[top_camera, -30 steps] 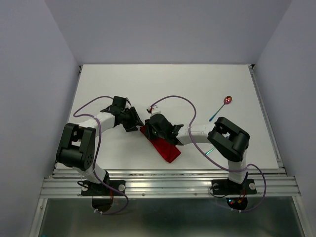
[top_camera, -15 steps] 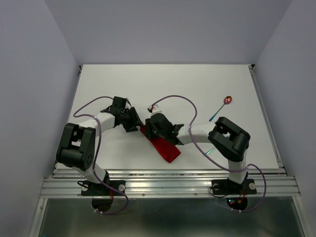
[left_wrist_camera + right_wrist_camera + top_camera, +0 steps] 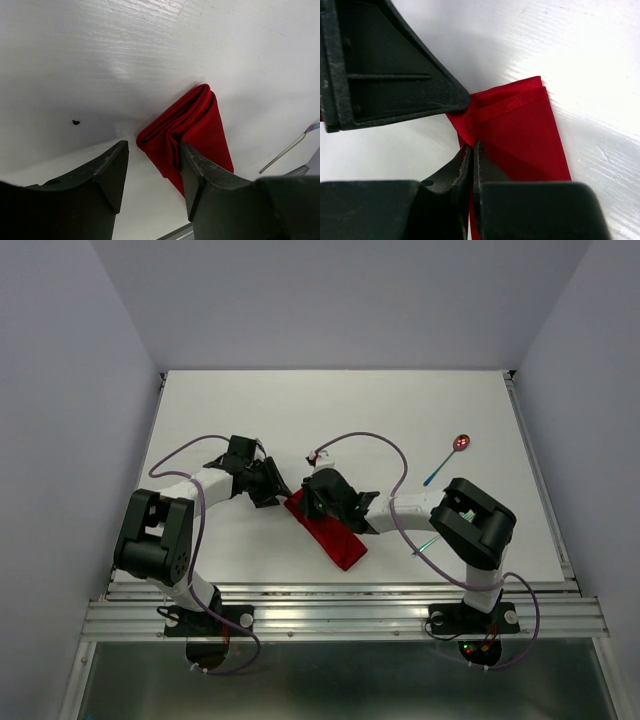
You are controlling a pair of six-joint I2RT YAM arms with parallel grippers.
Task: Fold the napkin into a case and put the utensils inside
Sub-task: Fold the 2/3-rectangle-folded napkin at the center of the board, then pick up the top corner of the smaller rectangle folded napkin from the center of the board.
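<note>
The red napkin (image 3: 335, 538) lies on the white table as a narrow folded strip, running from its upper-left end down to the right. My right gripper (image 3: 312, 502) is at that upper-left end, shut on a cloth layer (image 3: 471, 146). The napkin (image 3: 520, 135) stretches away beyond its tips. My left gripper (image 3: 275, 490) stands open just left of the same end. Its tips straddle the corner of the napkin (image 3: 200, 120), and one of its fingers (image 3: 395, 65) shows close by. The spoon (image 3: 461, 443) lies at the far right. The fork (image 3: 425, 543) lies partly under the right arm.
The fork's thin handle (image 3: 287, 152) shows at the right edge of the left wrist view. Purple cables loop over both arms. The table's metal front rail (image 3: 340, 590) runs just below the napkin's lower end.
My right gripper has shut on the napkin's upper-left end, and the right arm's elbow has shifted slightly right. The left gripper has stayed open in place.
</note>
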